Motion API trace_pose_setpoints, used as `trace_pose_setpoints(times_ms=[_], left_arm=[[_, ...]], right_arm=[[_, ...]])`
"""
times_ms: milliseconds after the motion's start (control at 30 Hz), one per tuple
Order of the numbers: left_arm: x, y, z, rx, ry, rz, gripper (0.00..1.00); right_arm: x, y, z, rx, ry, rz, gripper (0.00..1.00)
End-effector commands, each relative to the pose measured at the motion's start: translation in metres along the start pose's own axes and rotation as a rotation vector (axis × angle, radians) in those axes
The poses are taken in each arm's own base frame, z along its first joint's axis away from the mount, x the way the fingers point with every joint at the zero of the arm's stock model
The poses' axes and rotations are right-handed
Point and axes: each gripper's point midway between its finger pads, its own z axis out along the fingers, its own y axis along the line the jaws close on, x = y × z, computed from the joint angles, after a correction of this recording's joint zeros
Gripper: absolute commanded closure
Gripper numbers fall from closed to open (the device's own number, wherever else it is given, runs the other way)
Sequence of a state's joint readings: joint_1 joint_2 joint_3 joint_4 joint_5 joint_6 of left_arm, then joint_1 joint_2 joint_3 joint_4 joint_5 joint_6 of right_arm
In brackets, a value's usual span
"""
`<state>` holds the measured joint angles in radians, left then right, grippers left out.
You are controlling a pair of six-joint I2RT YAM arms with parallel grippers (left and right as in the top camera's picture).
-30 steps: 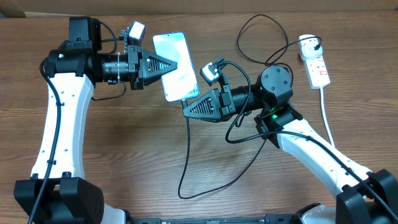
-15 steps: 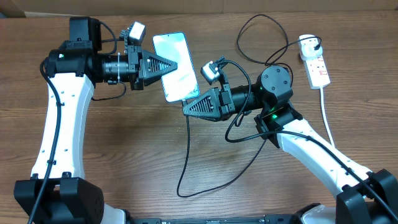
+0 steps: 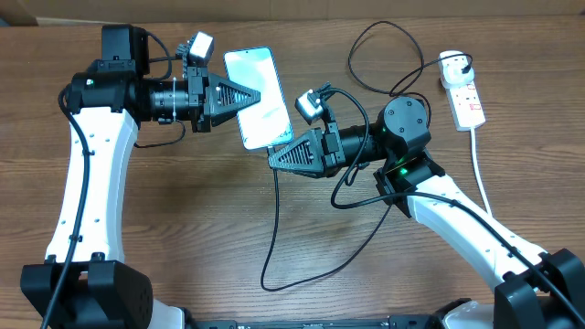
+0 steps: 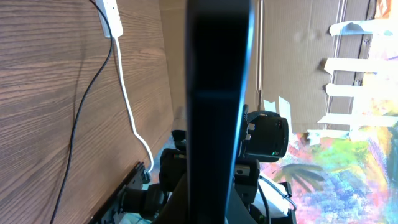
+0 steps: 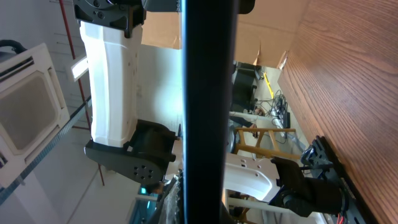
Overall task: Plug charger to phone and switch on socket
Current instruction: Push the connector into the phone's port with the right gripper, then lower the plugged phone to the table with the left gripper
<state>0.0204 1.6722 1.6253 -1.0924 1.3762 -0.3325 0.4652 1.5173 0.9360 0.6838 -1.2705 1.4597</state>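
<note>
Above the table (image 3: pixel 183 219), left gripper (image 3: pixel 259 94) clamps the phone (image 3: pixel 271 114); right gripper (image 3: pixel 272 155) meets its bottom edge, where the charger (image 3: pixel 274 219) hangs, grip unclear. Plugging seems underway; next, let go of the plug, then switch the socket (image 3: pixel 464 96).

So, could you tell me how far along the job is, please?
Done: the charger appears plugged into the socket. In hand: right fingers seem to hold the plug and left fingers clamp the phone, cable trailing from its lower end; the connection is hidden. Left: flipping the socket switch.
</note>
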Motion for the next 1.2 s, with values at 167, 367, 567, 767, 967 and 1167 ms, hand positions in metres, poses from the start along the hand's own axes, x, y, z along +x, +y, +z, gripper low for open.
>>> trace_pose_setpoints(times_ms=[167,367,567,767,967,1167], left_arm=[[0.010,-0.021,0.003,0.079,0.039,0.037,0.96],[0.010,-0.021,0.003,0.078,0.039,0.038,0.96],[0.002,-0.006,0.001,-0.010,-0.001,0.036,0.96],[-0.012,0.016,-0.013,-0.124,-0.077,0.023,0.96],[-0.021,0.039,-0.021,-0.256,-0.131,0.020,0.96],[-0.029,0.062,-0.027,-0.368,-0.163,0.003,0.96]], right_arm=[[-0.031,0.013,-0.008,-0.005,-0.170,-0.035,0.96],[-0.029,0.013,-0.008,-0.005,-0.160,-0.034,0.68],[-0.026,0.013,-0.008,-0.005,-0.143,-0.034,0.43],[-0.025,0.013,-0.008,-0.005,-0.133,-0.035,0.15],[-0.024,-0.014,-0.008,0.070,-0.139,-0.003,0.00],[-0.026,-0.064,-0.017,0.234,-0.203,0.038,0.00]])
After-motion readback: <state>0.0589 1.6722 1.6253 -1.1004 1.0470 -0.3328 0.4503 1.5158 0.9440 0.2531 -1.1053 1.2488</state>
